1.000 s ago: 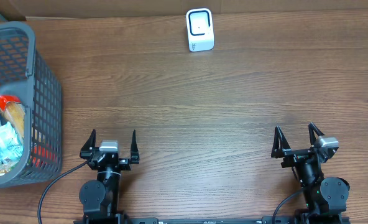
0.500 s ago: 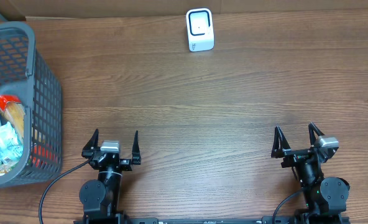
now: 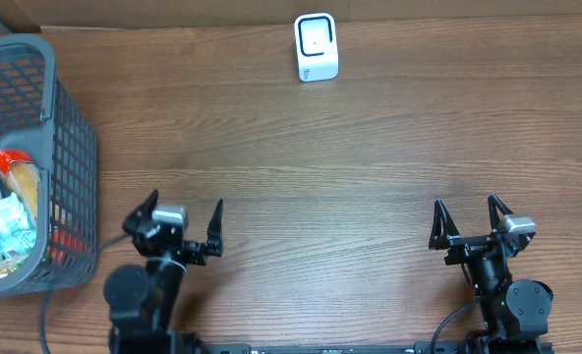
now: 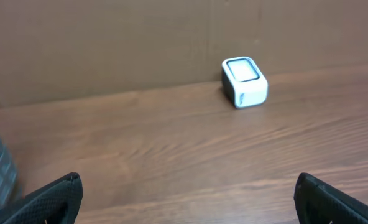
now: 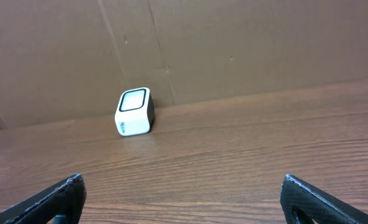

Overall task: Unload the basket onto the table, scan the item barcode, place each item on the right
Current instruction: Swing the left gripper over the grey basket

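Observation:
A white barcode scanner [image 3: 316, 47] stands at the table's far edge, also seen in the left wrist view [image 4: 244, 81] and the right wrist view [image 5: 134, 111]. Packaged items [image 3: 1, 211] lie inside the dark mesh basket [image 3: 70, 147] at the left; no barcode can be made out. My left gripper [image 3: 181, 226] hovers open near the front left, just right of the basket, with nothing between its fingers. At the front right my right gripper [image 3: 468, 221] is open and empty too.
A brown cardboard wall [image 5: 234, 43] backs the table behind the scanner. The wooden tabletop [image 3: 350, 167] stretches between the grippers and the scanner. A black cable [image 3: 75, 295] trails by the left arm's base.
The left arm has lifted and swung slightly, its gripper moving up and forward. The right arm has not moved.

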You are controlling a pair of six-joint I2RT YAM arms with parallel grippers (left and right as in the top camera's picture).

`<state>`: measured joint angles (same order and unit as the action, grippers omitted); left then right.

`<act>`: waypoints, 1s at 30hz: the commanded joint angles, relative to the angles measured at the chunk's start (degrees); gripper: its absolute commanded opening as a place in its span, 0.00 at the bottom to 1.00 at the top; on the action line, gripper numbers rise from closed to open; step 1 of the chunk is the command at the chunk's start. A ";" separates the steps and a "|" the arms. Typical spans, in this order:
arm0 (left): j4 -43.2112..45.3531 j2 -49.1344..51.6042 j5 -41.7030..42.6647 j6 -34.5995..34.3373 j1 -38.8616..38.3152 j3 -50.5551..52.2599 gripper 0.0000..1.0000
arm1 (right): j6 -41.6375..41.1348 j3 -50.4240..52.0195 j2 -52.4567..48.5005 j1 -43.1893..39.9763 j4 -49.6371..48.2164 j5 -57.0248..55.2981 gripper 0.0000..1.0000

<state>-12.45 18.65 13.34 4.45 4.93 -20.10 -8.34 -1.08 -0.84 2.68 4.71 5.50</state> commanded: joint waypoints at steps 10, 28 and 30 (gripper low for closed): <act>-35.85 44.09 11.76 -0.79 0.31 -55.04 1.00 | -0.22 0.61 0.68 0.26 -0.26 -0.74 1.00; -59.32 67.80 11.13 -11.08 0.37 -101.81 0.92 | -0.22 0.61 0.68 0.26 -0.26 -0.74 1.00; -61.55 67.80 2.34 -15.06 0.48 -108.83 0.96 | -0.24 0.61 0.68 0.26 -0.26 -0.72 1.00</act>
<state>-72.79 87.53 25.76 -3.40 4.95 -120.27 -8.36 -1.08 -0.84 2.68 4.71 5.50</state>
